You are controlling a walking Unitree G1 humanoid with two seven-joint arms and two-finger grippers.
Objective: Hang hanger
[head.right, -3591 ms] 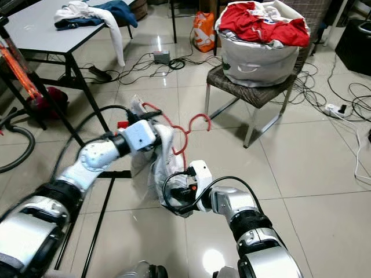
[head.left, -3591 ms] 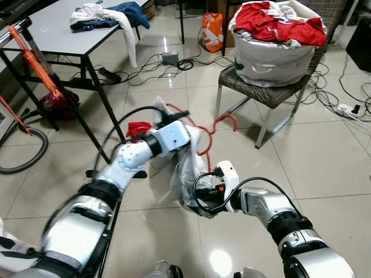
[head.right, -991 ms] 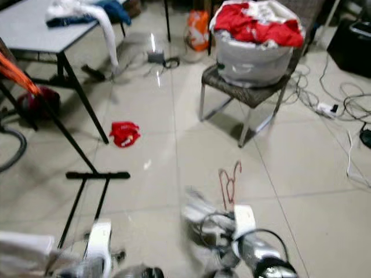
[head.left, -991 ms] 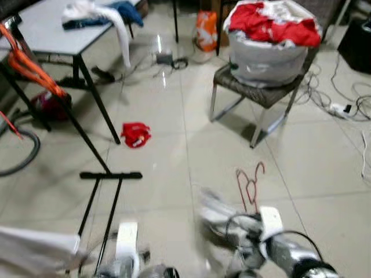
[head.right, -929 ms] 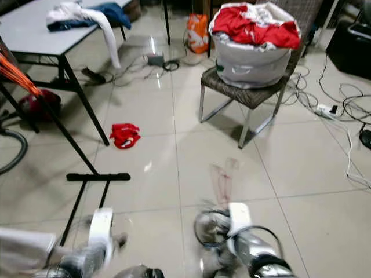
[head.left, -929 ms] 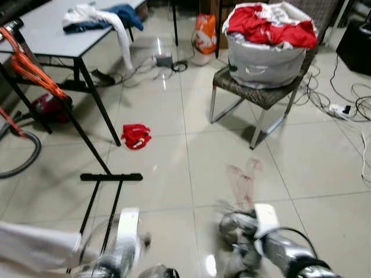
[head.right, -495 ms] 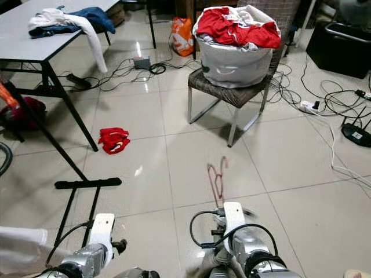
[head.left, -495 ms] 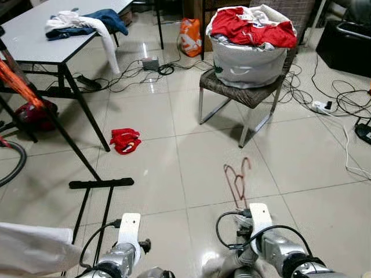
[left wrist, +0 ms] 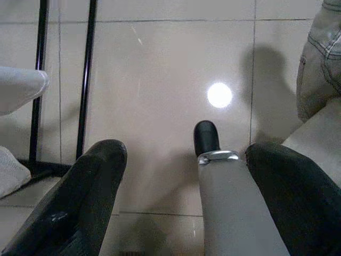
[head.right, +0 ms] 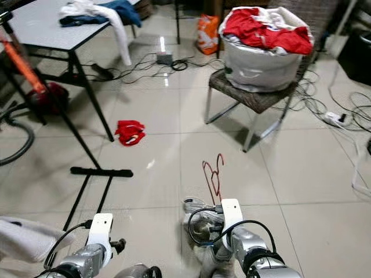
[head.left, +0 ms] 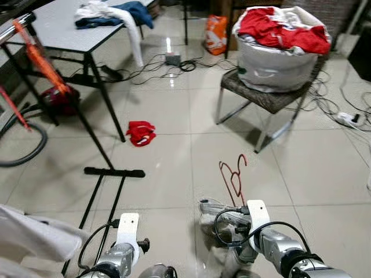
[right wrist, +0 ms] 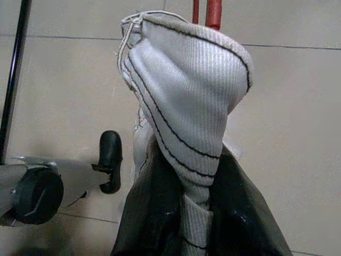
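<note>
Low over tiled floor: red hanger [head.left: 233, 172] with grey ribbed garment [right wrist: 184, 112] standing upright in right gripper [right wrist: 198, 213], fingers clenching bunched cloth. Seconds ago left gripper was sharing load a little higher up; now left gripper [left wrist: 181, 197] hanging near floor, fingers spread, holding nothing. Meaning: hanger carried single-handed, not yet hung. Black rack base [head.left: 113, 172] lying just left; laundry bag [head.left: 276, 49] on chair beyond.

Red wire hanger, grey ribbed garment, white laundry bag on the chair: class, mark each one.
Red wire hanger [head.left: 233, 171], left eye view, its looped body.
Grey ribbed garment [right wrist: 186, 96], right wrist view, its bunched fold.
White laundry bag [head.left: 272, 63], left eye view, its front wall.
</note>
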